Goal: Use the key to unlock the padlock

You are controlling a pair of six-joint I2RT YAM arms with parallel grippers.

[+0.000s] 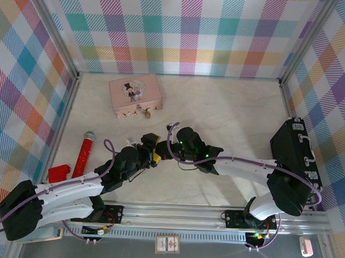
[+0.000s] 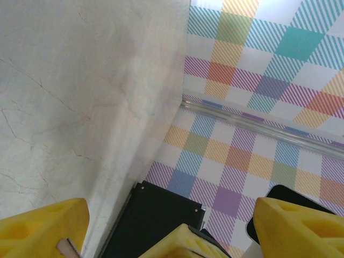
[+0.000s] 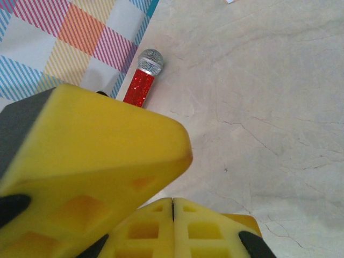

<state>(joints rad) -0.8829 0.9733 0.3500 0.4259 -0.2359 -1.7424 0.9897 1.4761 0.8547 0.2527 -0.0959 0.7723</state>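
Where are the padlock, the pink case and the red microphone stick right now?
padlock [image 1: 145, 112], top view, on its brass body against the case's near side.
pink case [image 1: 135, 94], top view, on the middle of its lid.
red microphone stick [image 1: 82, 156], top view, on its red shaft.

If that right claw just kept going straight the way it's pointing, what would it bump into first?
Probably the open left gripper: one of its yellow fingers sits just ahead of the shut right gripper, partly across its path. Beyond lies bare marbled tabletop; depth is unclear.
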